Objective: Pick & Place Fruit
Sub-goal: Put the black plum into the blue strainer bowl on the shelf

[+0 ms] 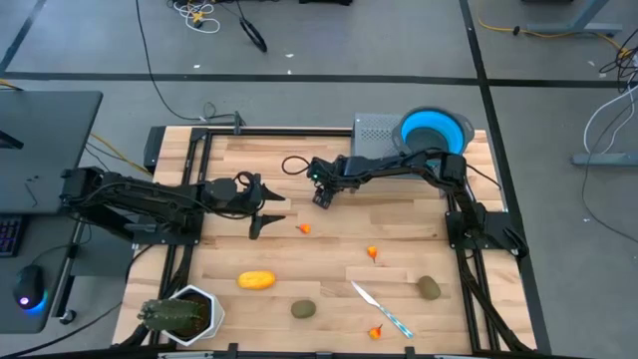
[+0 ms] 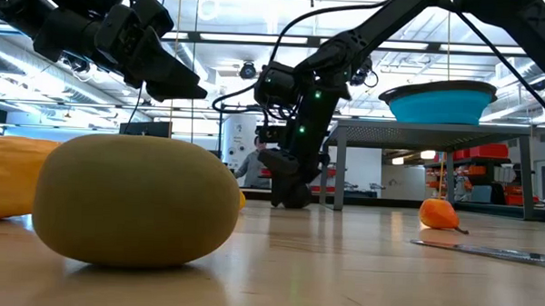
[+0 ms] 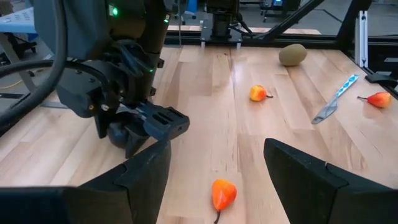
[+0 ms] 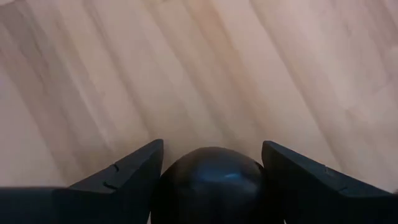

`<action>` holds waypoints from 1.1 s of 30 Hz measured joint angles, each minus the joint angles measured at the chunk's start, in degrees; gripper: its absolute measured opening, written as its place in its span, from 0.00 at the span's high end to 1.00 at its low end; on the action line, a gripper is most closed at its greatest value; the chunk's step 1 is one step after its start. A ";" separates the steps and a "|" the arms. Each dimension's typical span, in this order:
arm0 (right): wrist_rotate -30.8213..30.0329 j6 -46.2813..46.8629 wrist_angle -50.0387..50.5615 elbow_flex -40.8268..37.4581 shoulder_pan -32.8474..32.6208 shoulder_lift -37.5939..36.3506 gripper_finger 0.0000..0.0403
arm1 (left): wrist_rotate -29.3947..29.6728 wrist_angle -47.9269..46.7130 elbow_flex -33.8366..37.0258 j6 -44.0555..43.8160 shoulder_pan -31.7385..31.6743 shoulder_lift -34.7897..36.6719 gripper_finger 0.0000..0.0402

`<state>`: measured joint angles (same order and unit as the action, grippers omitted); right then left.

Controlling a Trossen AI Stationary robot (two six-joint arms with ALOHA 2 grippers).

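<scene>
A: Report the state of the right gripper (image 1: pixel 323 198).

B: It stands low over the far middle of the table (image 1: pixel 329 264), pointing down. In the right wrist view the black ball (image 4: pixel 211 180) sits between its 2 fingers (image 4: pixel 118 180), which flank it closely on both sides. Whether the pads press on the ball cannot be told, nor whether the ball rests on the wood.

A: And the left gripper (image 1: pixel 261 208)?

B: Jaws spread wide, nothing between them. It hangs above the table just left of the right gripper, with 1 orange-red bit (image 3: pixel 224 194) on the boards below its fingers.

A: Locate the remaining fruit.

B: The yellow oblong piece (image 1: pixel 256 281) lies near the front left, close to the potted plant (image 1: pixel 179 315). 1 olive-brown piece (image 1: pixel 303 310) lies at the front centre, the other olive-brown piece (image 1: pixel 429 288) at the front right. A second orange-red bit (image 1: pixel 372 253) lies mid-table, a third (image 1: pixel 376 332) at the front edge beside the knife (image 1: pixel 380 309).

A: Other items?

B: A blue bowl (image 1: pixel 436 132) stands on a grey stand at the far right corner.
</scene>
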<state>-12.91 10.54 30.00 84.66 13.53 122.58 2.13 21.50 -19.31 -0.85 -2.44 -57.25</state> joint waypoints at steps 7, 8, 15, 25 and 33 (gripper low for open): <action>3.40 2.28 1.02 0.02 -2.58 -0.28 0.35 | 0.02 0.00 0.00 0.17 0.00 0.00 0.34; 3.35 2.22 1.00 0.02 -3.11 -0.28 0.36 | 0.01 0.02 0.00 0.21 0.00 0.00 0.34; 3.56 1.89 1.54 0.35 -4.96 -0.48 0.37 | 0.00 0.48 0.00 -0.25 0.00 0.00 0.34; 1.43 -2.63 9.83 11.36 -5.72 -2.79 0.38 | 0.00 1.16 0.00 -0.38 0.00 0.00 0.34; -11.70 -6.98 15.10 13.25 -4.07 -14.41 0.38 | -0.02 -1.13 0.01 -0.44 0.00 0.00 0.34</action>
<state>-24.62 3.55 45.11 97.91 9.46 108.17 2.11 20.36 -19.30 -1.29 -2.44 -57.25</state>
